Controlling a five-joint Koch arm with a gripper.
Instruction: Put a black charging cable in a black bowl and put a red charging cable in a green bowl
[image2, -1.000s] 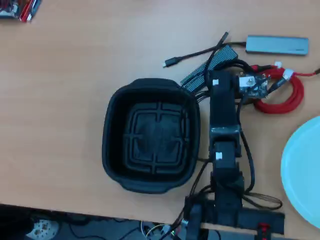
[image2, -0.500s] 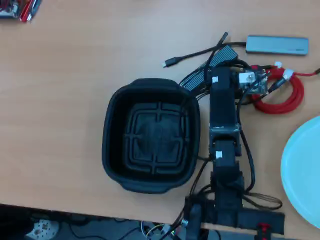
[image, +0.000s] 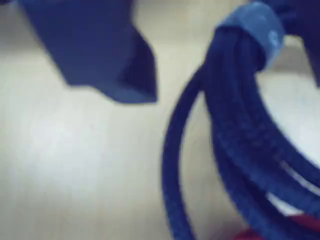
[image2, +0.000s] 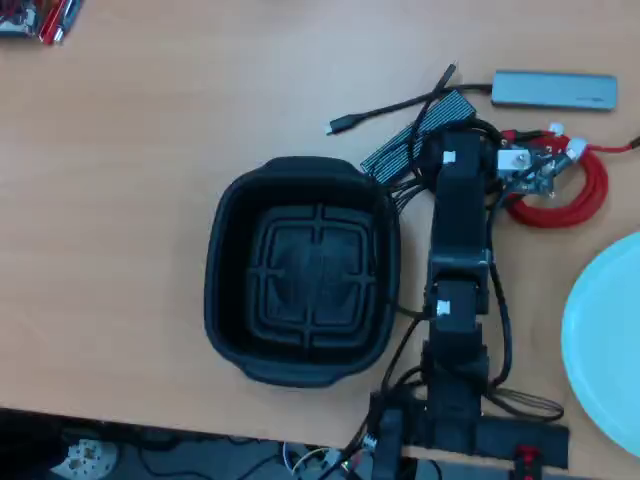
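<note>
Wrist view: one dark jaw of the gripper juts in from the upper left and ends in a blunt tip above the pale table; the other jaw shows at the upper right edge, so the gripper is spread open. Just right of that tip, strands of a dark cable, bound at the top by a band, curve down to the lower right, blurred by closeness; a sliver of red shows at the bottom right. Overhead view: the arm reaches up from the bottom edge, its head over the left part of the red charging cable, a round coil on the wooden table. The black bowl sits just left of the arm, empty. The green bowl is cut by the right edge, below the red coil. A grey hub lies at the top right, its uncoiled black lead running leftward.
</note>
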